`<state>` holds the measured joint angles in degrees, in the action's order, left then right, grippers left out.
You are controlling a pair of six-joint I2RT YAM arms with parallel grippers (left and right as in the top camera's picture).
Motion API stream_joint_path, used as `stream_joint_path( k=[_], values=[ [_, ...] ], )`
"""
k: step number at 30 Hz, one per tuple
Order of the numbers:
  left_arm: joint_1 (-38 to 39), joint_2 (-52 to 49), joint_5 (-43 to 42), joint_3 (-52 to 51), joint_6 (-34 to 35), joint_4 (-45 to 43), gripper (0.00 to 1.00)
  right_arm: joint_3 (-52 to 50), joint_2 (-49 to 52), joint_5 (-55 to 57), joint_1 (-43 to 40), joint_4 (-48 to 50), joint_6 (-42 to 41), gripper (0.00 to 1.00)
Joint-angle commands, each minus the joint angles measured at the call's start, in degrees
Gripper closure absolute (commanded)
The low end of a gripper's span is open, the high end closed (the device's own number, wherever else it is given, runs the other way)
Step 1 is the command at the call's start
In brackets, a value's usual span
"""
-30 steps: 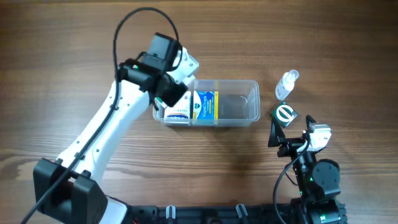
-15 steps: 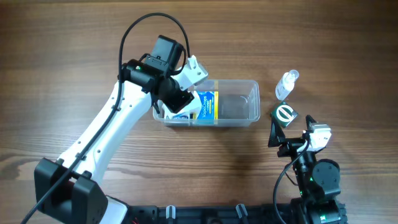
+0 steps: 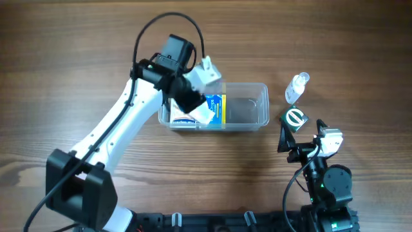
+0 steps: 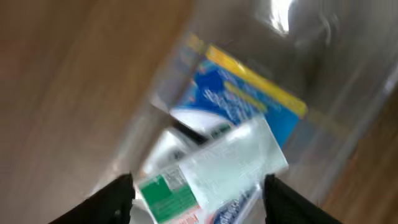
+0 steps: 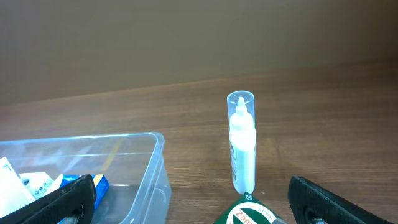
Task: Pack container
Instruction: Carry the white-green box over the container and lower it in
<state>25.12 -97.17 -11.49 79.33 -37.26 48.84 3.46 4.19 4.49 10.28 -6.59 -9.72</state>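
Clear container (image 3: pixel 244 84) at centre of counter, blue box (image 3: pixel 217 108) and tilted white box (image 4: pixel 217 171) at its left end. Jaws of left gripper (image 4: pixel 198 186) closed on white box; jaws of right gripper (image 5: pixel 196 202) wide, empty. Recommended: set white box down, release, then withdraw straight up, clear of rim.

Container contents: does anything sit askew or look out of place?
The white box at the container's left end lies skewed, tipped against the blue box instead of flat. The left gripper is holding it. Nothing spilled.

On my feed: small clear bottle (image 3: pixel 297 87) upright just beside green box (image 3: pixel 295 118) w/ white logo, wood tbl (image 3: pixel 360 38).
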Motion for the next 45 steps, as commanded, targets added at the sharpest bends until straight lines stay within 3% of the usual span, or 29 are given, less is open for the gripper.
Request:
stream_joint_path(
  k=[1,7,11,14,15,24,34,45],
  values=[
    [-2.4,5.9,-0.7,0.26,13.55,-6.08,0.3,-0.22,-0.15,-0.72,-0.22,0.28,0.61,0.0],
    [-4.79,5.62,-0.72,0.22,15.5,-2.54,0.41,-0.22,-0.15,-0.72,-0.22,0.31,0.61,0.0],
    [-4.66,4.2,-0.74,-0.24,17.18,-0.81,0.61,-0.22,-0.15,-0.72,-0.22,0.28,0.59,0.0],
    [-4.63,3.41,-1.03,-1.05,17.18,-0.83,0.87,-0.24,-0.15,-0.72,-0.22,0.28,0.61,0.0],
    [-4.63,2.99,-1.14,-1.51,17.18,-0.83,0.89,-0.24,-0.15,-0.72,-0.22,0.28,0.59,0.0],
    [-4.44,-1.95,-1.14,-1.57,23.21,2.21,0.95,-0.24,-0.15,-0.72,-0.22,0.28,0.59,0.0],
    [0.48,-7.56,-1.09,-1.66,23.17,3.13,0.95,-0.22,-0.15,-0.72,-0.22,0.28,0.59,0.0],
    [0.81,-9.57,0.2,-1.68,23.21,3.37,0.96,-0.24,-0.15,-0.72,-0.22,0.28,0.59,0.0]
  ],
)
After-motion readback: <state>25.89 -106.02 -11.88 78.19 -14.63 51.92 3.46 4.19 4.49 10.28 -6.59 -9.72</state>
